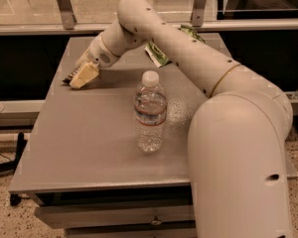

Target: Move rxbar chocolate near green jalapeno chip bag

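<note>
The rxbar chocolate point(67, 79) shows only as a dark sliver sticking out to the left of my gripper point(82, 76), near the table's far left edge. The gripper is closing on it, low over the table top, and its cream fingers point(85, 73) cover most of the bar. The green jalapeno chip bag point(158, 54) lies at the back middle of the table. My arm crosses over it and hides most of it, with a second green bit point(192, 31) showing above the arm.
A clear water bottle point(150, 114) with a white cap stands upright in the middle of the grey table point(84, 148). My large white arm fills the right side of the view. A railing and glass run behind the table.
</note>
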Motion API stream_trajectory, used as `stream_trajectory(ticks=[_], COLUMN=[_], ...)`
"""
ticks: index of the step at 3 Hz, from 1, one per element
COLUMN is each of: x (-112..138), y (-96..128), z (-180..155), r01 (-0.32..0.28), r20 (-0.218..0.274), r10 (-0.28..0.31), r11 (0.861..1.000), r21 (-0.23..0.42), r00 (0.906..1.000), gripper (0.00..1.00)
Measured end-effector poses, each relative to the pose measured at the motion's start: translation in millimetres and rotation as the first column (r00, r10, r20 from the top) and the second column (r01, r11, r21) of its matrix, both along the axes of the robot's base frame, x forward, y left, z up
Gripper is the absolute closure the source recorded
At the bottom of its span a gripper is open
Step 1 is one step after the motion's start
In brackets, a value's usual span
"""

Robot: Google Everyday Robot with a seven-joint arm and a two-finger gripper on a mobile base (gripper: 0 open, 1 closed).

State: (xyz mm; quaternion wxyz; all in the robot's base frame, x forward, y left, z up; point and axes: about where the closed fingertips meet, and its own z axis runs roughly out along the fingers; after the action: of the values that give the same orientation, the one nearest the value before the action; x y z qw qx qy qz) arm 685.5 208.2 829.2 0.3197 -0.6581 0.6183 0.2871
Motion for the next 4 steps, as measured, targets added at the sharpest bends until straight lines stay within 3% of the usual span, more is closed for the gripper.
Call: stream_trajectory(ticks=[1, 2, 3, 4], x=[-3.4, -2.6, 2.2, 2.5], y=[-4.4, -10.4, -28.9, -48.5], z=[16.0, 41.5, 71.0, 85.0], r01=[0.009, 0.016, 0.037, 0.063], r20=[0.031, 0.078, 0.136, 0.164], r10=[-0.009, -0.02, -0.044, -0.071], r11=[1.0, 0.999, 0.998, 0.997], r21=[0.026, 0.048, 0.052, 0.05], r00=[0.9995, 0.9968, 0.9898, 0.984], gripper=[0.89, 1.0, 1.0, 1.0])
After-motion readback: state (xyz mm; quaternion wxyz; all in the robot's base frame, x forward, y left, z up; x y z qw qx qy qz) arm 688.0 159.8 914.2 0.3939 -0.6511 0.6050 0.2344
